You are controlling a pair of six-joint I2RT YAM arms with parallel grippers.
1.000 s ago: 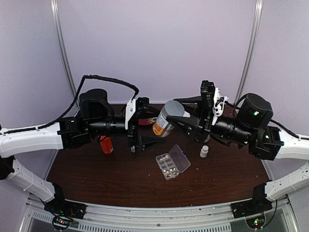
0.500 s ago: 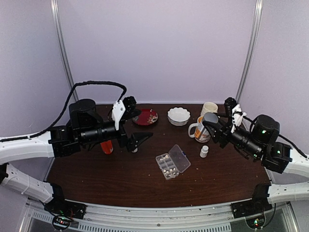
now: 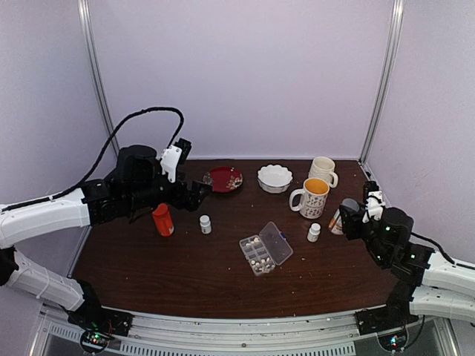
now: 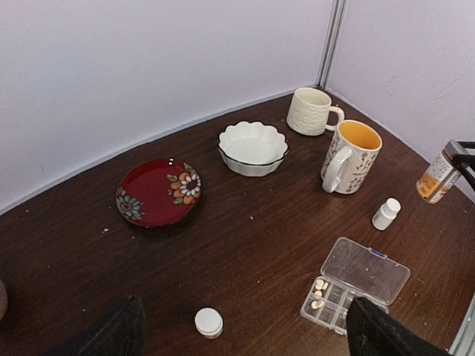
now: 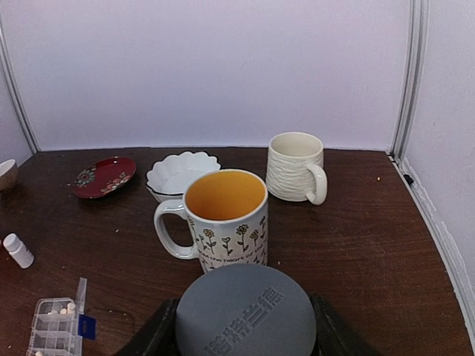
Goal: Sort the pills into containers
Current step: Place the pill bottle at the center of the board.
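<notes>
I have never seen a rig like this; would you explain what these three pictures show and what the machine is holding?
These are two robot arms bolted at the near edge of a table, each ending in a two-finger gripper. The wide picture comes from a fixed camera above and behind them, with the left arm on the left and the right arm on the right. The other two come from cameras on the wrists, looking out past each arm's own fingers.

On the table are a red plate, a white bowl, two mugs, an orange bottle, two small white bottles, and a clear box with its lid open and pills in some compartments.

The left gripper is open and empty. The right gripper is shut on a grey-capped bottle.
</notes>
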